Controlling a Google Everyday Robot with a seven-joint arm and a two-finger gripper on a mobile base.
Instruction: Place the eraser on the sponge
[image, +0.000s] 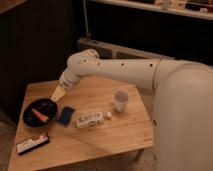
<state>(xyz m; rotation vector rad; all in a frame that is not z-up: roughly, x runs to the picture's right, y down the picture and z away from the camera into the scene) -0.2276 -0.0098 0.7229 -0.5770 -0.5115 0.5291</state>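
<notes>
surface: light wooden table (117, 137), centre | far: dark wall panels (35, 45), pale ledge (131, 50) running along their base | far right, high up: pale shelf edge (150, 8) | near left: grey speckled floor (6, 131) | light: dim, warm

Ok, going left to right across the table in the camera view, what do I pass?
Pan, sponge, white bottle on its side, cup. The eraser lies in front of the pan, sharing its span, so I left it out. The open gripper hangs above the pan's right rim.
</notes>
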